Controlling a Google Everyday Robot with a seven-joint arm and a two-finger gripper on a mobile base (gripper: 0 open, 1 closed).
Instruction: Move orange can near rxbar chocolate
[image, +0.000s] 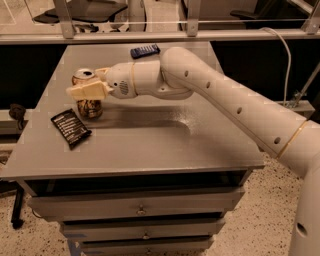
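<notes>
The orange can (89, 107) stands upright on the grey table (150, 145) at the left, its silver top showing behind the fingers. My gripper (86, 90) reaches in from the right and its cream fingers (85, 92) are open around the can's upper half. The rxbar chocolate (70, 128), a flat black wrapper with white text, lies just to the front left of the can, a small gap apart.
A small dark blue wrapped bar (145, 50) lies at the back of the table. My white arm (240, 110) crosses the table's right half. Drawers sit under the table's front edge. Chairs and a rail stand behind.
</notes>
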